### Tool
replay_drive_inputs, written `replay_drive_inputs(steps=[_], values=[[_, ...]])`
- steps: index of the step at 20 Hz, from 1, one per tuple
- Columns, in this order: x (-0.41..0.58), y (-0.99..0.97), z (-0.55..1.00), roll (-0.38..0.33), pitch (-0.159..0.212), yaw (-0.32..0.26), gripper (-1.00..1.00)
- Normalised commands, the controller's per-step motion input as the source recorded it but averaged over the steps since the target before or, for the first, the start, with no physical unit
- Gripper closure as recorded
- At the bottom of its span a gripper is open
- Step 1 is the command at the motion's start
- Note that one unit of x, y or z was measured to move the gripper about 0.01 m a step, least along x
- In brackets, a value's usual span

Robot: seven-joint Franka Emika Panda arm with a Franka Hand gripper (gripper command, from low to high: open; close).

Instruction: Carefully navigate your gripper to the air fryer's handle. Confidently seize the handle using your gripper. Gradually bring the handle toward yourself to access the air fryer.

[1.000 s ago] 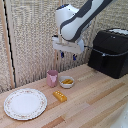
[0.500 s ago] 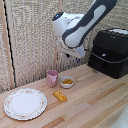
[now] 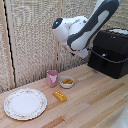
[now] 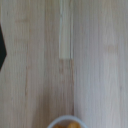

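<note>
Since a second ago the arm (image 3: 85, 27) has been swung toward the air fryer (image 3: 111, 52), which sits on the wooden table (image 3: 95, 102) at the exterior view's right. Woven screens (image 3: 32, 40) are seen behind. Gripper fingers are open. A plate (image 3: 25, 104), pink cup (image 3: 52, 78) and small bowl (image 3: 66, 81) are spotted too.

The wooden table (image 3: 95, 100) bears air fryer (image 3: 111, 52), plate (image 3: 25, 103), pink cup (image 3: 52, 78), bowl (image 3: 66, 81), yellow block (image 3: 60, 96).
</note>
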Motion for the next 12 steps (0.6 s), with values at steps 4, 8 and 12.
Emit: replay_drive_inputs(steps=[4,8,12], values=[[-0.004,-0.57,-0.29,-0.105,-0.061,0.097,-1.0],[-0.039,-0.61,-0.22,-0.091,-0.062,0.059,-1.0],[-0.025,-0.63,-0.15,-0.085,-0.043,0.052,-1.0]])
